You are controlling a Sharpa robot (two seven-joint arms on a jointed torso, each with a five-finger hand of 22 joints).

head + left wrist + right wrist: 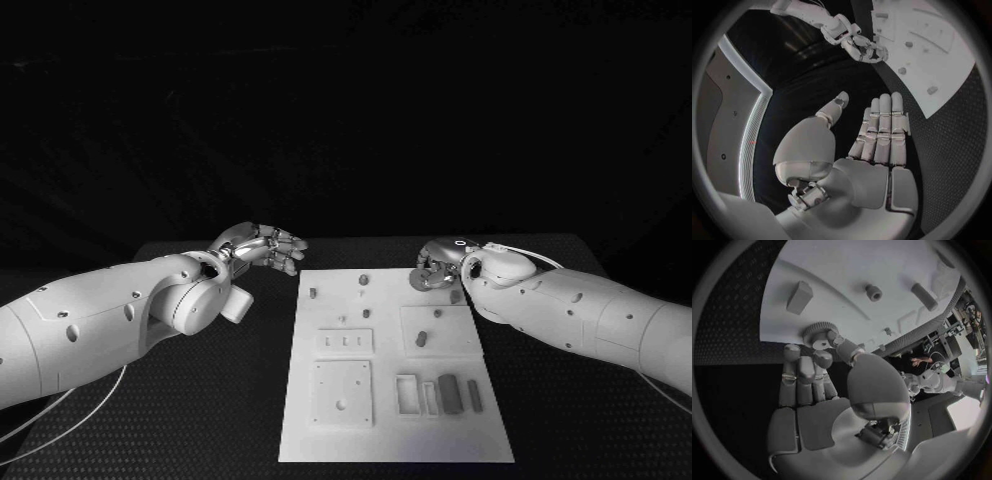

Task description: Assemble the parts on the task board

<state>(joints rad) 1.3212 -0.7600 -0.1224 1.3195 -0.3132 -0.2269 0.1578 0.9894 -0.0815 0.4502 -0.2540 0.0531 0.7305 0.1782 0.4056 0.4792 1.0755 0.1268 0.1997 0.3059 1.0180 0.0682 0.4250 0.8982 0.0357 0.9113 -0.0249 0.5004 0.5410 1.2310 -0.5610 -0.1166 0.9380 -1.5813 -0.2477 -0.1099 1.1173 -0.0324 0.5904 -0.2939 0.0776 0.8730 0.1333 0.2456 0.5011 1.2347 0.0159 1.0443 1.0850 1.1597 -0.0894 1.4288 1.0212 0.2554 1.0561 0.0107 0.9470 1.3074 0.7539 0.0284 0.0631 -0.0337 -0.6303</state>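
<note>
- On the black table [173,420], from the head view: white task board [325,440] in the middle, with small grey parts [450,393] lying near its close end and more spots farther up.
- Just off the board's far left corner: left hand [264,247], fingers apart, holding nothing.
- At the board's far right corner: right hand [437,266], pinching a round toothed gear [423,281] right at the board's edge.
- From the left wrist view: left hand [873,137] flat and spread over the dark table, nothing in it; task board [942,65] off to one side; right hand [862,47] far off by the board's corner.
- From the right wrist view: right hand [814,367] gripping the gear [820,333] with thumb and fingertips, gear touching the board's edge; task board [848,270] beyond, with a block [799,297], a small round peg [874,292] and a long part [924,296] lying apart on it.
</note>
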